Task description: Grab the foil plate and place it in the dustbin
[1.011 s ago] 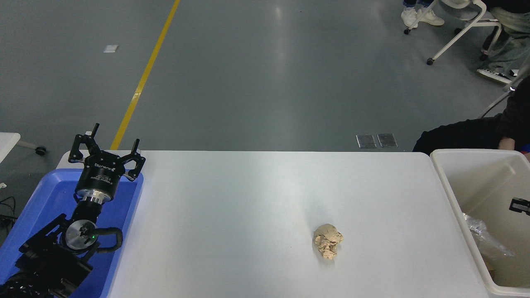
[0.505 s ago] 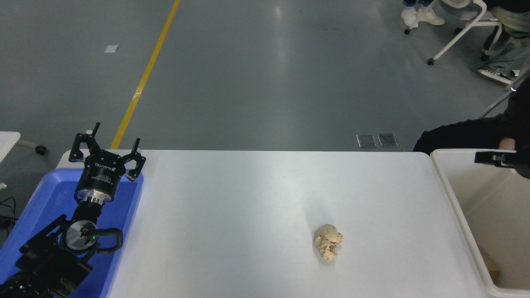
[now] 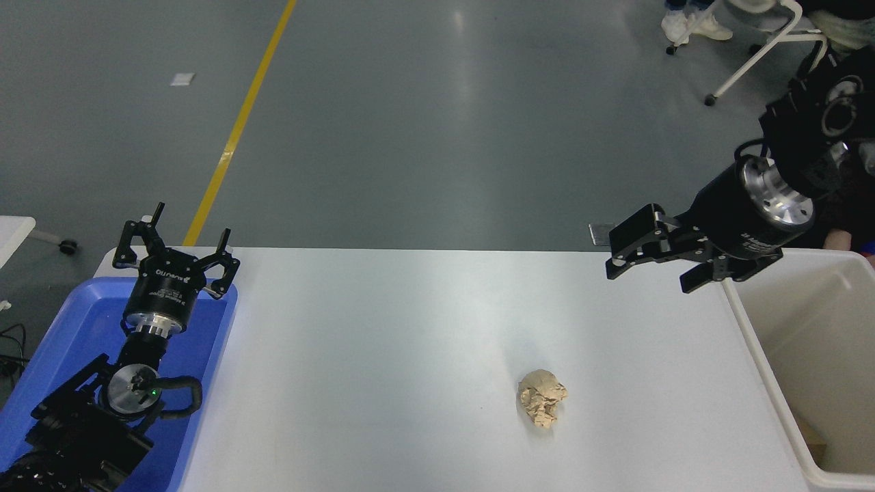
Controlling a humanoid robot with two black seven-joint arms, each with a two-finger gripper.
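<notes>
The foil plate is not in view. The dustbin (image 3: 757, 362), a cream-white tub, stands at the table's right end, and the part of its inside that shows holds no foil. My right gripper (image 3: 649, 272) is open and empty. It hangs above the table's far right corner, just left of the dustbin's rim, pointing down. My left gripper (image 3: 175, 240) is open and parked over the blue tray (image 3: 205, 369) at the lower left.
A tan crumpled paper ball (image 3: 542, 398) lies on the white table (image 3: 383, 355), right of centre and towards the front. A person's dark sleeve and hand (image 3: 837, 238) are behind the dustbin. Chair legs stand on the floor at the top right.
My right gripper has come up out of the dustbin and swung left over the table's far right corner. The foil seen lying in the dustbin one second ago no longer shows.
</notes>
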